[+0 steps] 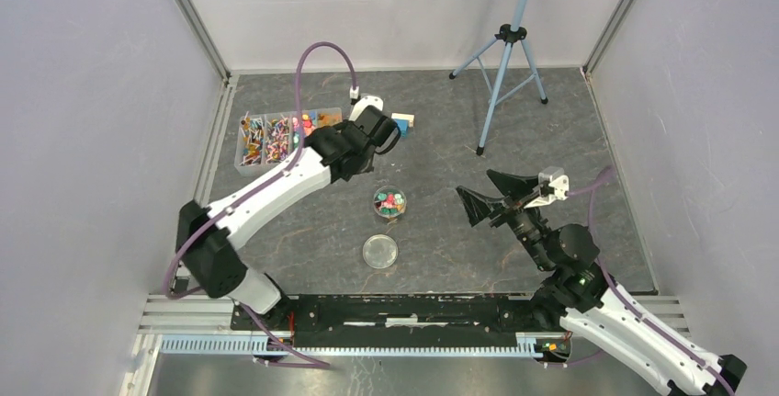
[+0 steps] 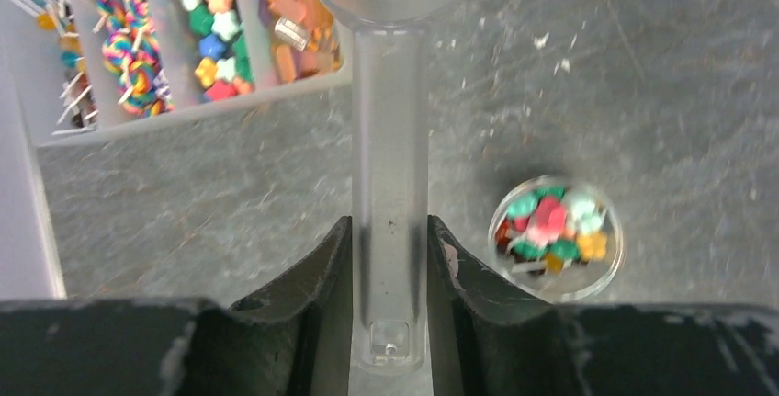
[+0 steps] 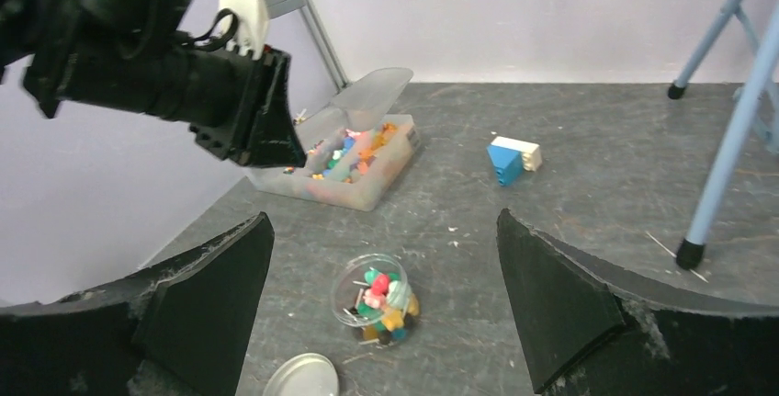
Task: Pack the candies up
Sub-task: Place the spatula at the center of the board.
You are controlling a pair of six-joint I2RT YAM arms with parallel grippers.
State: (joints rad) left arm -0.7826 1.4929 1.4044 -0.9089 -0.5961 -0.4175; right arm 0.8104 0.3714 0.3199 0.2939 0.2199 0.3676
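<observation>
- My left gripper (image 2: 389,235) is clamped on the flat handle of a clear plastic scoop (image 2: 390,139). One black finger presses each side of it.
- The scoop points away from me. Its rounded bowl hangs above the right end of a long clear plastic tray with compartments (image 2: 184,113), which sits at the far left of the dark grey stone-patterned table (image 1: 441,249).
- I cannot tell whether the bowl has anything in it.
- Most of the candies (image 2: 211,38) lie in that tray. There are star-shaped sweets in blue, green, yellow and pink, with orange pieces in the rightmost compartment.
- Further left in the tray are rainbow swirl lollipops (image 2: 133,56) on white sticks.
- More candies, pink, green, yellow and red, fill a small round clear jar (image 2: 615,247). It stands open in the middle of the table, nearer and to the right of the tray.
- The jar's round clear lid (image 1: 380,251) lies flat on the table just nearer than the jar, apart from it.
- My right gripper (image 1: 476,186) is off to the right of the jar with its jaws spread wide. It holds nothing and faces the jar from well apart.
- A small blue-and-white block (image 3: 510,159) lies on the table to the right of the tray.
- A pale blue tripod (image 1: 503,65) stands at the far right.
</observation>
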